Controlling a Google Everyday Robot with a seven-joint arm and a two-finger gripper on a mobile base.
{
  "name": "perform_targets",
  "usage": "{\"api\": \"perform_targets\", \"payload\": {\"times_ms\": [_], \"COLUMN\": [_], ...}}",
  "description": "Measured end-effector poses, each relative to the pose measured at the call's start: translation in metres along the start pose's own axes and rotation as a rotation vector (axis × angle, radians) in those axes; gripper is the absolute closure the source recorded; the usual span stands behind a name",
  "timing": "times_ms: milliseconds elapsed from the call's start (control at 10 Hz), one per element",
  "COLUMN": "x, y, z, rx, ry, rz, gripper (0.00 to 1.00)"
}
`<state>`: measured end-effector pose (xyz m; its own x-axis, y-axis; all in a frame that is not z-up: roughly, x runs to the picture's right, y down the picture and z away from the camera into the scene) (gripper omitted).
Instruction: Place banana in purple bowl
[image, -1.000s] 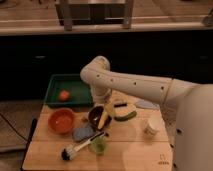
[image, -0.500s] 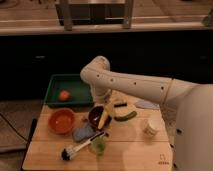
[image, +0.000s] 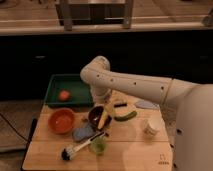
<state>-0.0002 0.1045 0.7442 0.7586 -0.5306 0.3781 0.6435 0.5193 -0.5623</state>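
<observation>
The banana (image: 103, 120) is a slim yellow fruit lying tilted over the right part of the purple bowl (image: 94, 116), a dark round bowl at the middle of the wooden table. My gripper (image: 108, 108) hangs from the white arm (image: 125, 82) directly above the banana's upper end, at the bowl's right rim. I cannot tell whether it touches the banana. The far side of the bowl shows just below the arm.
An orange bowl (image: 61, 121) sits left of the purple bowl. A green tray (image: 57, 82) at the back left holds an orange-red fruit (image: 64, 95). A green curved vegetable (image: 125, 116), a white cup (image: 151, 126), a white-handled brush (image: 79, 148), a small green cup (image: 98, 145) and a grey-blue cloth (image: 82, 132) lie around.
</observation>
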Motion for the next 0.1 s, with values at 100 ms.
{"api": "perform_targets", "payload": {"times_ms": [100], "x": [0.0], "y": [0.0], "z": [0.0002], "rx": [0.0], "ry": [0.0], "rz": [0.0], "gripper": [0.2]}}
